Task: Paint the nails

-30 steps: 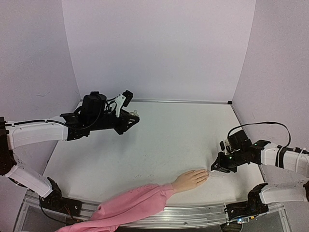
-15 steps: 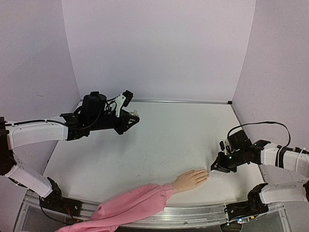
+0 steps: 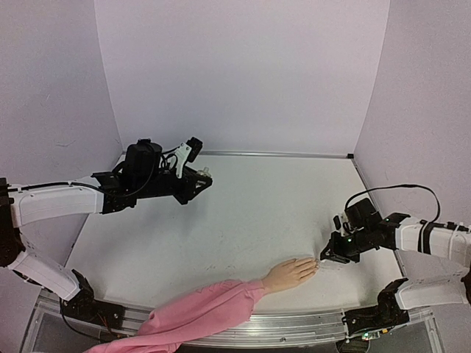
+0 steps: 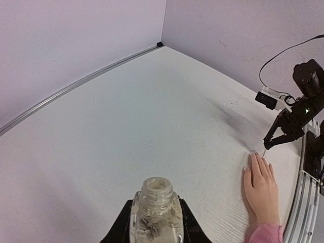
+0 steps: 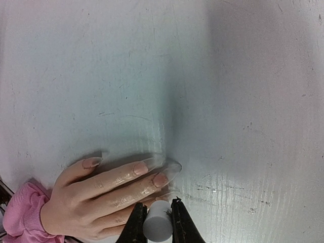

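The peach mannequin hand [image 3: 291, 273] lies flat near the table's front edge, with a pink sleeve [image 3: 199, 312]. Its long nails [image 5: 140, 167] point right; a clear-looking tip extends past each. My right gripper [image 3: 324, 257] is shut on a white brush cap [image 5: 157, 223] and holds it right at the fingertips, over the lower fingers [image 5: 160, 178]. The brush itself is hidden under the cap. My left gripper [image 3: 200, 179] is at the back left, above the table, shut on an open clear polish bottle [image 4: 156, 210] held upright. The hand also shows in the left wrist view [image 4: 261, 185].
The white table [image 3: 250, 213] is walled on the left, back and right. A metal rail [image 3: 294, 327] runs along the front edge under the sleeve. The right arm's cable [image 3: 397, 190] loops above its wrist.
The right arm has shifted very slightly left; its gripper stays at the fingertips. The left arm and the bottle have not moved.
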Robot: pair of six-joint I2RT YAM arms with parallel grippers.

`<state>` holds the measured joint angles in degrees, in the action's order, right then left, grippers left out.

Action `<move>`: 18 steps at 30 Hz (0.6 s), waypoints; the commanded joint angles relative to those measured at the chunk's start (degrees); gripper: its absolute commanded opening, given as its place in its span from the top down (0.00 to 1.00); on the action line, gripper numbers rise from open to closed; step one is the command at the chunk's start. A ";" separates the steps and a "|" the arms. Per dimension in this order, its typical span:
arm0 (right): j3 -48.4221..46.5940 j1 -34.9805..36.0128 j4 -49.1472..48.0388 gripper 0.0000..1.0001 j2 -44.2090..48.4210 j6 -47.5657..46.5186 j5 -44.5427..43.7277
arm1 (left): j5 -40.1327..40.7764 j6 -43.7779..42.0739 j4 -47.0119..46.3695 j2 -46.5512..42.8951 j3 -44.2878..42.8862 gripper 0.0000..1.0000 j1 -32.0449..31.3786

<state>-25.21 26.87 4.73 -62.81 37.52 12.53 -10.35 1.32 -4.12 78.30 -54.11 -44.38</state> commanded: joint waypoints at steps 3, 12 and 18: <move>-0.76 0.85 1.92 1.00 -0.78 0.01 -1.02 | 0.51 -0.48 -3.88 -1.75 -1.83 1.00 0.44; -1.04 1.15 3.24 1.00 -0.22 1.14 -2.74 | 0.37 -0.27 -3.88 -1.64 -1.90 1.00 0.44; -1.03 1.34 3.27 1.00 0.39 1.93 -3.81 | 0.40 -0.18 -3.88 -1.88 -1.79 1.00 0.44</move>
<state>-25.21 27.73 5.41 -63.31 38.59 10.41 -10.33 1.34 -4.12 78.30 -54.11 -44.23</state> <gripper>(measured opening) 0.154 0.213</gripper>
